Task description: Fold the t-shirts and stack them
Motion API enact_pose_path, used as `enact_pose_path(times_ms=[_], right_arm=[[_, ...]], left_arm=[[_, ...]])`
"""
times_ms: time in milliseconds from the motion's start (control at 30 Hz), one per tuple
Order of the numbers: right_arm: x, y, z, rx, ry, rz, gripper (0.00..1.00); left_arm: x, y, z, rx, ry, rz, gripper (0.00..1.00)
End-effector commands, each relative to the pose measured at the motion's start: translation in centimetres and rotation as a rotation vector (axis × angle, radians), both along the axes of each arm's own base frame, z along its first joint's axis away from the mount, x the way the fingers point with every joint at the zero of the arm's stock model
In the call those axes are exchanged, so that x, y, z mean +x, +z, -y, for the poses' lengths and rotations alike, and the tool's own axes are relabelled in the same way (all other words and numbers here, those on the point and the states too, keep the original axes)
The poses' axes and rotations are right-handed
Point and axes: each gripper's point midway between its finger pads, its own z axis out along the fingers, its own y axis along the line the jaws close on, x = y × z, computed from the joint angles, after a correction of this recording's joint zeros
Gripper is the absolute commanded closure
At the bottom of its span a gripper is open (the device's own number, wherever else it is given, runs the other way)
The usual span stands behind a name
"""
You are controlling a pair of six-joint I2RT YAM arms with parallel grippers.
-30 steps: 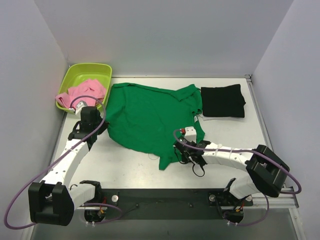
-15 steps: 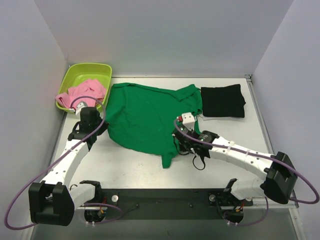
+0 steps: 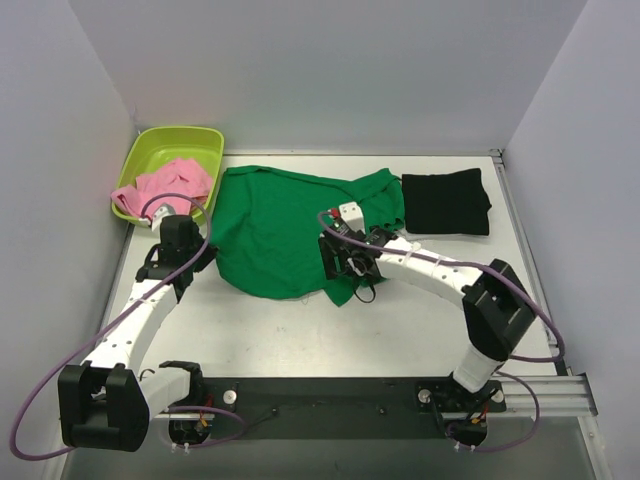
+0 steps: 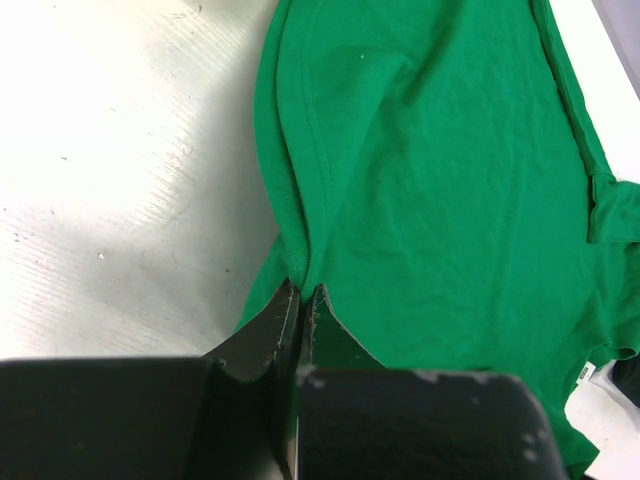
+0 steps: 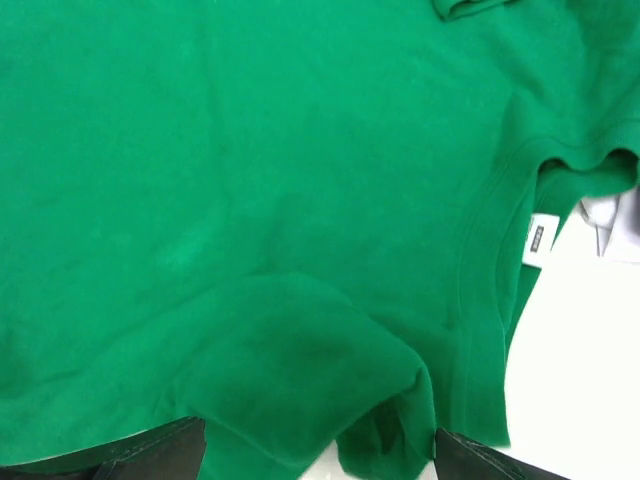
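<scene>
**Three shirts, two hands**

One green t-shirt lies spread on the bench. The left hand is clamped on its edge, and the right hand stands apart over it. One black t-shirt lies folded beside it, and one pink t-shirt is in the tub.

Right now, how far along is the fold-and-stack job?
Done: the black t-shirt lies folded at the far right of the table. In hand: the green t-shirt is spread out, left fingers shut on its edge, right fingers open above a turned-over corner. Left: finish that fold, fold the pink t-shirt bunched in the tub, stack all three.
</scene>
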Motion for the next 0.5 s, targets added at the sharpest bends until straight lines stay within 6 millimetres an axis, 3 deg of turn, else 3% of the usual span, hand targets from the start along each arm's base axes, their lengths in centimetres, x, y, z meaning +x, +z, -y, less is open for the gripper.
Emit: enact_pose_path(times_ms=[0, 133, 300, 467], right_arm=[[-1.7, 4.2, 1.2, 0.034, 0.009, 0.091, 0.01], [-4.5, 3.4, 2.4, 0.014, 0.030, 0.066, 0.02], [-7.9, 2.5, 2.2, 0.054, 0.053, 0.037, 0.05], [-9.2, -1.0, 2.0, 0.075, 0.057, -0.022, 0.15]], left_arm=[[0.7, 1.1, 0.1, -0.008, -0.013, 0.052, 1.00], [0.9, 1.4, 0.2, -0.011, -0.021, 0.059, 1.00], [0.8, 1.2, 0.2, -0.008, -0.021, 0.055, 1.00], [0.8, 1.3, 0.4, -0.015, -0.026, 0.059, 1.00]])
